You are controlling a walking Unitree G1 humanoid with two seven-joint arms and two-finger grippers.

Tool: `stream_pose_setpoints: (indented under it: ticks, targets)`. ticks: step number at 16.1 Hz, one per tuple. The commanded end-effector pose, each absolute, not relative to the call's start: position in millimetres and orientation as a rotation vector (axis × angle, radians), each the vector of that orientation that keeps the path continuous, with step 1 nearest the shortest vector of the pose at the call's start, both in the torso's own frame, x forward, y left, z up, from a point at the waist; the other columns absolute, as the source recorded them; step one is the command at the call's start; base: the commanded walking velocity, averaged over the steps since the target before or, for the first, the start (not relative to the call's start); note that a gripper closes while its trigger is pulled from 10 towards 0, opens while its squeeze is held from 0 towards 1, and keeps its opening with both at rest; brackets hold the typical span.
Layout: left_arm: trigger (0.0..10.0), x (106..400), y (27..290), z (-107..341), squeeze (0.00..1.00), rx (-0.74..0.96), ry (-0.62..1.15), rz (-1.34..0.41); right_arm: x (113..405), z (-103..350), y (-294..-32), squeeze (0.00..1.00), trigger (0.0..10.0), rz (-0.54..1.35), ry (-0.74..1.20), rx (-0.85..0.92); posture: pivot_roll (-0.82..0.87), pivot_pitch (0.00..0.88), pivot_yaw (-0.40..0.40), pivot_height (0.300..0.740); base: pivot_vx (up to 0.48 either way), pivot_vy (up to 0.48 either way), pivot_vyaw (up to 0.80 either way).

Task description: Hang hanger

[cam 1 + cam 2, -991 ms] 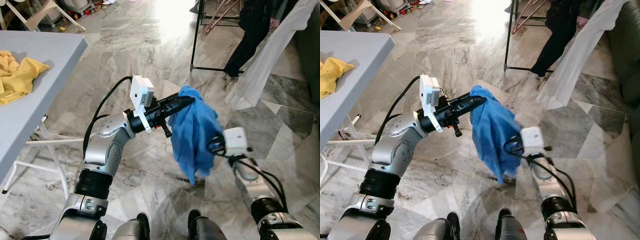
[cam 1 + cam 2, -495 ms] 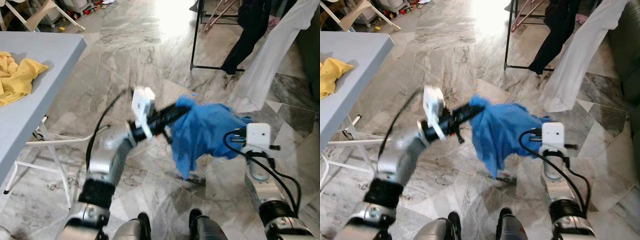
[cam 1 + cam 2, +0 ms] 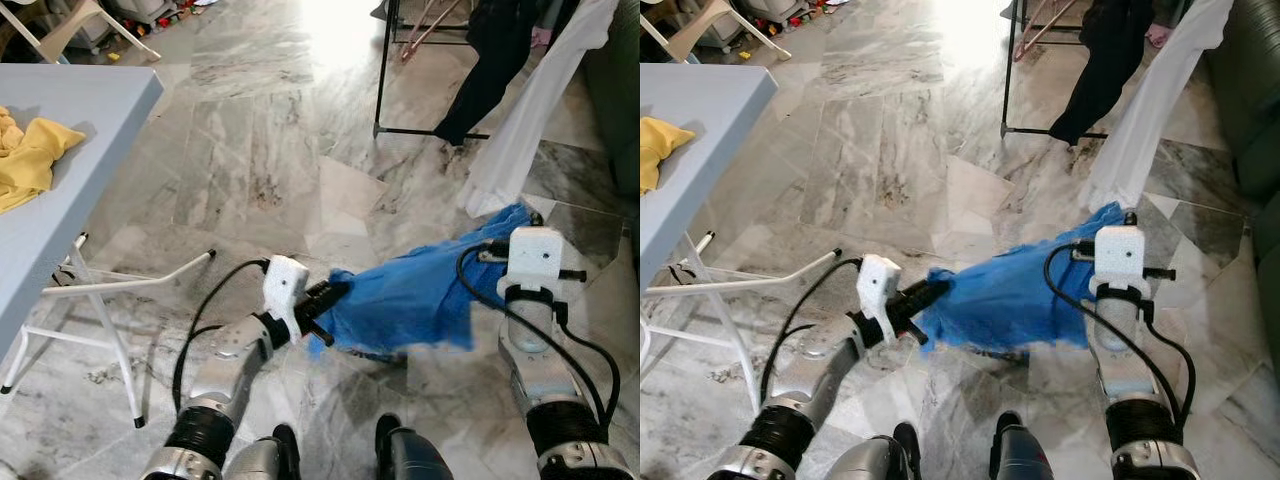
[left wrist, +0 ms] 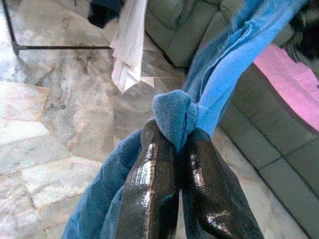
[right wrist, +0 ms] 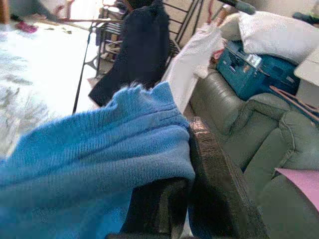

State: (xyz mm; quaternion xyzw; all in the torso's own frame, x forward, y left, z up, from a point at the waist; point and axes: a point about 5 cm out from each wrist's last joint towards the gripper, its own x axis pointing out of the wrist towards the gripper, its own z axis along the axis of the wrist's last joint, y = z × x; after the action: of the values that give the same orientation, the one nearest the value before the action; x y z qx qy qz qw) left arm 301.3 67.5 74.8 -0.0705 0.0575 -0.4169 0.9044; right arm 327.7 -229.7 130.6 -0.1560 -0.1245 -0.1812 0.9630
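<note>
A blue knit garment (image 3: 410, 300) is stretched high over the marble floor between my two grippers. My left gripper (image 3: 335, 293) is shut on a bunched corner of it; the left wrist view has the fold pinched between the black fingertips (image 4: 149, 149). My right gripper (image 3: 512, 217) is shut on the opposite edge, higher and further right. In the right wrist view the cloth (image 5: 99, 149) is draped over the fingers (image 5: 209, 164). I see no hanger on the garment.
A black clothes rack (image 3: 381, 70) stands ahead, with a black garment (image 3: 490, 60) and a white one (image 3: 530, 120) hanging beside it. A grey folding table (image 3: 90, 110) with yellow cloth (image 3: 25, 160) is on the left, its legs (image 3: 110, 290) reaching out. A green sofa (image 3: 1250, 90) is on the right.
My left arm has dropped and my right gripper has swung up and to the right. The blue garment, which hung down from the left gripper, is now spread between both.
</note>
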Motion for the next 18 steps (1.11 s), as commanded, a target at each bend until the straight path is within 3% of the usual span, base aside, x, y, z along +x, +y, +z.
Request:
stream_pose_setpoints:
  ticks: [1,5,11,14,17,18]
  targets:
    - [10.0,296.8,67.7,66.2,0.0,-0.124,0.146,-0.855,329.9,139.0,-230.2,0.0,0.0,-0.38,-0.277,-0.288,-0.15,0.256,0.091,0.74,0.0,0.0,0.0]
    - [10.0,289.1,61.0,46.2,0.0,-0.093,0.215,-0.858,340.1,161.5,-226.4,0.0,0.0,-0.377,-0.32,-0.159,-0.15,0.253,0.089,0.74,0.0,0.0,0.0]
    - [10.0,288.3,63.0,35.5,0.0,-0.045,0.263,-0.836,334.1,155.4,-218.0,0.0,0.0,-0.314,-0.297,-0.006,-0.15,0.254,0.092,0.74,0.0,0.0,0.0]
    - [10.0,294.3,72.7,25.9,0.0,0.037,0.333,-0.718,324.9,160.6,-217.6,0.0,0.0,-0.272,-0.319,0.227,-0.16,0.254,0.098,0.74,0.0,0.0,0.0]
    - [10.0,291.2,71.8,19.5,0.0,0.017,0.383,-0.724,322.4,164.9,-211.2,0.0,0.0,-0.218,-0.327,0.358,-0.16,0.259,0.103,0.74,0.0,0.0,0.0]
    - [10.0,289.7,69.6,18.9,0.77,-0.022,0.381,-0.731,322.2,166.7,-209.7,0.0,0.0,-0.206,-0.327,0.374,-0.17,0.258,0.105,0.74,0.0,0.0,0.0]
